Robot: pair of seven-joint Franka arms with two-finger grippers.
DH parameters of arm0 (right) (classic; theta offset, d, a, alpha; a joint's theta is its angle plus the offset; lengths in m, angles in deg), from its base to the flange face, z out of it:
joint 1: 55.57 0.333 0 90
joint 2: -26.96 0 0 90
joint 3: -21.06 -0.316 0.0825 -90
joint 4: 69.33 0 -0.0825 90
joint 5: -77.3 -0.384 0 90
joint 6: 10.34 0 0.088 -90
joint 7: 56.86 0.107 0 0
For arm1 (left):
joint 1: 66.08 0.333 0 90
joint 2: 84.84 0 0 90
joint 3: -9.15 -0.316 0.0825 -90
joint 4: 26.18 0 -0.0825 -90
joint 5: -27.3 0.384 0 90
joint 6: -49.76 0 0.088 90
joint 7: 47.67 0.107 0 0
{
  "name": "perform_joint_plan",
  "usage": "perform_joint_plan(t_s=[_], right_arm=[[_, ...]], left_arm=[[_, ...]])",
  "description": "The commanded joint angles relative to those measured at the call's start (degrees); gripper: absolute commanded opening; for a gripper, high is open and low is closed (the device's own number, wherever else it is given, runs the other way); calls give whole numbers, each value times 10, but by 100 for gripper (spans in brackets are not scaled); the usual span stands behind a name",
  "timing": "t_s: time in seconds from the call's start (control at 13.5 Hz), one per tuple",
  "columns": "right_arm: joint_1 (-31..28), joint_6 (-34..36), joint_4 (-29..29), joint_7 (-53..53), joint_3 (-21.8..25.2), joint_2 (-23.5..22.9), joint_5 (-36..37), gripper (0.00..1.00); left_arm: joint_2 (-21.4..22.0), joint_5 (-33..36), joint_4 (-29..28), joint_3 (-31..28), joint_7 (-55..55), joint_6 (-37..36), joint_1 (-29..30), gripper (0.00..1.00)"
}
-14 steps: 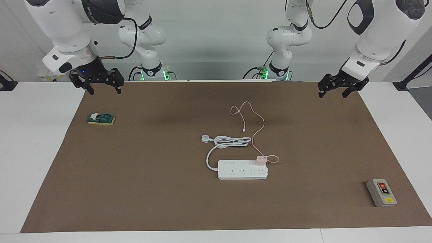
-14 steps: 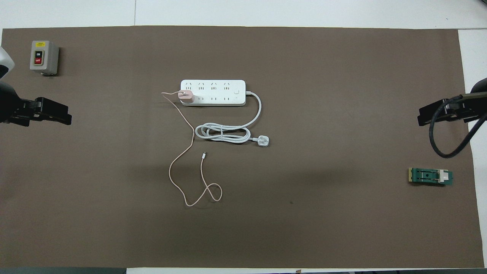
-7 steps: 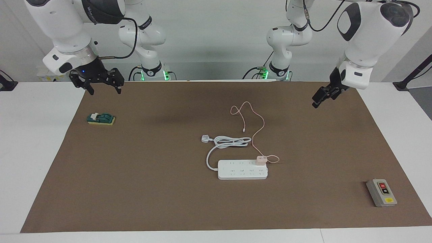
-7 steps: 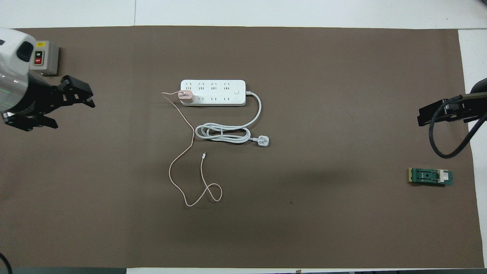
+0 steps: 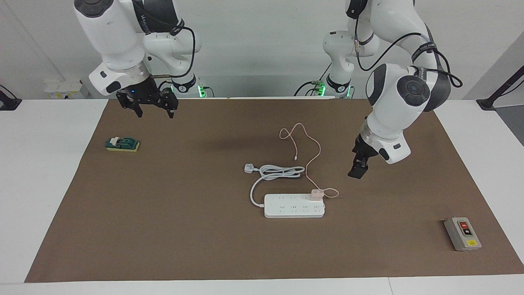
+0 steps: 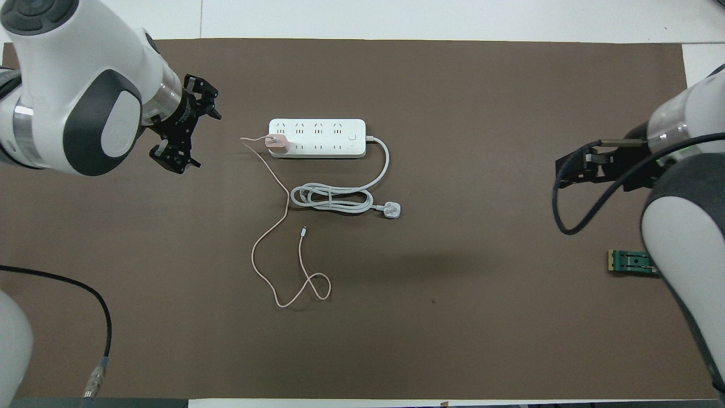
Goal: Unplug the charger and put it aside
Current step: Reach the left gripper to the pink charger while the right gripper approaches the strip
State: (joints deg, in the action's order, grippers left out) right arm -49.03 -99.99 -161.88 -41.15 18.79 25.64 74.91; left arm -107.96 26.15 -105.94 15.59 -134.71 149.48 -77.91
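the brown mat carries the white multi-socket power strip, long axis running 3 to 9 o'clock in the overhead view. your small pale pink cube charger sits plugged into its end socket toward the left arm. your left gripper, fingers spread and empty, hangs over the mat, charger at its 3 o'clock. i judge it the nearer. the right gripper, also spread, hangs well apart.

we see green block part-covered by right arm | charger prongs hidden in power strip | left gripper fingers spread
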Motion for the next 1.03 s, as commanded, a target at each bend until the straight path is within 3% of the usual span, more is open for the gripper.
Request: perform_joint_plan(t_s=[0.0,0.15,0.3,0.59,0.96], right_arm=[[20,-45,-33,91,0,-10,-45,100],[54,-68,-33,192,0,-39,-77,100],[87,-96,-35,289,0,-65,-108,100],[126,-183,-38,435,0,-122,-197,100],[144,-274,0,519,0,-233,-278,100]], left_arm=[[-94,9,100,-41,-122,-3,-66,100],[-97,6,72,-78,-160,54,-116,100],[-90,9,44,-79,-182,94,-119,100],[-46,11,-92,-79,-189,176,-137,100],[-57,18,-108,-79,-197,250,-133,100]])
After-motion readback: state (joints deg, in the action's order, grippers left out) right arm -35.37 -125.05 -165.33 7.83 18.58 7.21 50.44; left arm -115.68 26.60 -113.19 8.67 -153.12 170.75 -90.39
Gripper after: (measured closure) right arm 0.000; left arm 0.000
